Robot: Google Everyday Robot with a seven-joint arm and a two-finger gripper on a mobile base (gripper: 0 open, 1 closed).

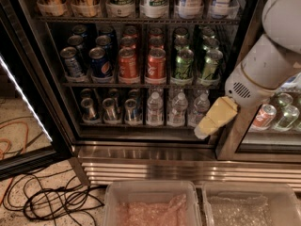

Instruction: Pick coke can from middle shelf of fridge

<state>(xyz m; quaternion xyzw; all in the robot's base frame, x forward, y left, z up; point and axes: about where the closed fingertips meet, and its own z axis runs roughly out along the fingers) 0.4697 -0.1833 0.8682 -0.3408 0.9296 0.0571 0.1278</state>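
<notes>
red coke can [156,63] on middle shelf [141,84]; hand [203,131] lower right, openness unclear.

Rounded white arm [270,62], slotted vent, pale yellow gripper [206,127] right of centre.

Dim, warm light overall. The gripper [203,131] sits low at the right post of the fridge [231,142], showing pale. Far left of it a white light strip [22,97] glows; just below it the steel base [141,166] carries soft glare.
</notes>
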